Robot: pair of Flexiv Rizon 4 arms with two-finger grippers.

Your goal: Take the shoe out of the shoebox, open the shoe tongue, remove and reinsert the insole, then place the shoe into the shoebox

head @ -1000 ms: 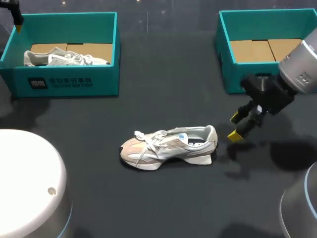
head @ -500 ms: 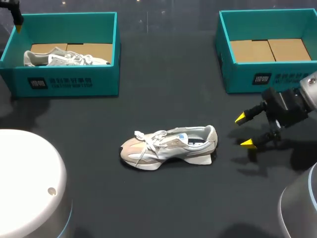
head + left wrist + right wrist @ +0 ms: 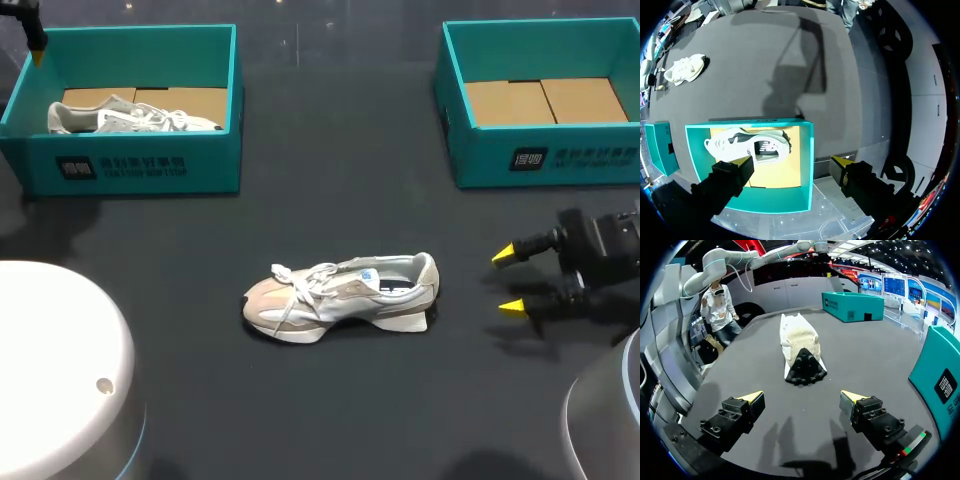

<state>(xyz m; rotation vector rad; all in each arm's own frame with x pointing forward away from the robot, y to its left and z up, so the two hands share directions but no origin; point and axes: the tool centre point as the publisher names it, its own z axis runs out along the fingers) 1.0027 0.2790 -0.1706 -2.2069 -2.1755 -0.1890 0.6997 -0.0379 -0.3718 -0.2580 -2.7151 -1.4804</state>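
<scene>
A beige and white shoe (image 3: pixel 340 295) stands on the dark table, toe to the left, heel to the right. My right gripper (image 3: pixel 508 280) hovers open just right of the heel, apart from it, tips pointing at it. From the right wrist the shoe (image 3: pixel 800 347) is seen heel-on, ahead of the open right gripper (image 3: pixel 802 397). The right teal shoebox (image 3: pixel 480 160) holds only its cardboard floor. My left gripper (image 3: pixel 792 162) hangs open high above the left teal shoebox (image 3: pixel 807 165), where a second shoe (image 3: pixel 747 145) lies.
The left shoebox (image 3: pixel 140 165) with its grey-white shoe (image 3: pixel 130 118) stands at the back left. A white robot base (image 3: pixel 50 370) fills the front left corner. Bare table (image 3: pixel 330 180) stretches between the two boxes and around the shoe.
My right gripper has moved away from the right shoebox toward the front right, come down lower and turned level, its tips now facing the shoe's heel. The shoe and left arm have not moved.
</scene>
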